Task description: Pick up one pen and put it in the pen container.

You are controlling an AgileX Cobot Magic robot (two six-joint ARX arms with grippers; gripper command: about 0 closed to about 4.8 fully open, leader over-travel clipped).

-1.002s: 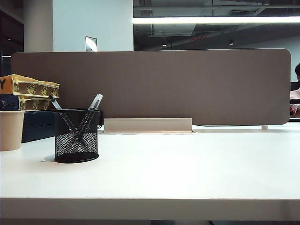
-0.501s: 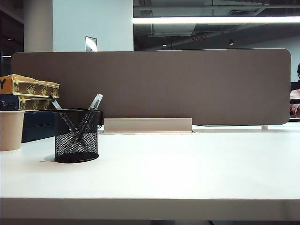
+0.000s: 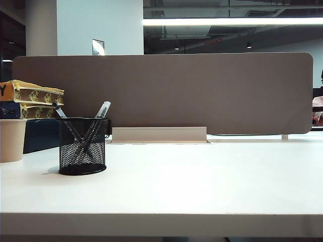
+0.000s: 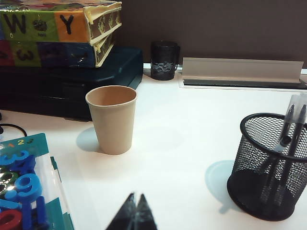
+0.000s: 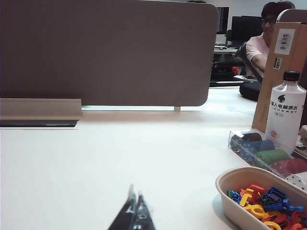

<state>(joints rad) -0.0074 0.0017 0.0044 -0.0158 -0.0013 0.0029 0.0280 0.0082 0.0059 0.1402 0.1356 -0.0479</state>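
Exterior: white desk (image 3: pixel 202 181), brown divider panel (image 3: pixel 161 93) along the back. Black wire-mesh pen container (image 3: pixel 82 146) stands upright on the left part of the desk. Three pens in it already, crossed, tops sticking out over the rim; the clear-barrel pen (image 3: pixel 102 109) leans right. Beige paper cup (image 3: pixel 11 139) at the left edge, apart from the container. Stacked boxes behind the cup. Neither arm shows in this view.

Left wrist: left gripper (image 4: pixel 135 211) low in frame over bare desk, fingers pressed together to a point, nothing between them. Pen container (image 4: pixel 265 172) off to one side of it, near but not touching, pens (image 4: pixel 289 125) leaning on its rim. Beige cup (image 4: pixel 112 119) ahead of the gripper, upright, empty. Tray of foam numbers (image 4: pixel 24 187) on the other side. Alphabet puzzle box (image 4: pixel 60 28) sits on a dark case at the back.

Right wrist: right gripper (image 5: pixel 135 211) also fully closed, empty, over open desk. Beige bowl of coloured plastic letters (image 5: pixel 259 201) nearby. White bottle (image 5: pixel 284 112) beside a cardboard box. No pen or container visible here.
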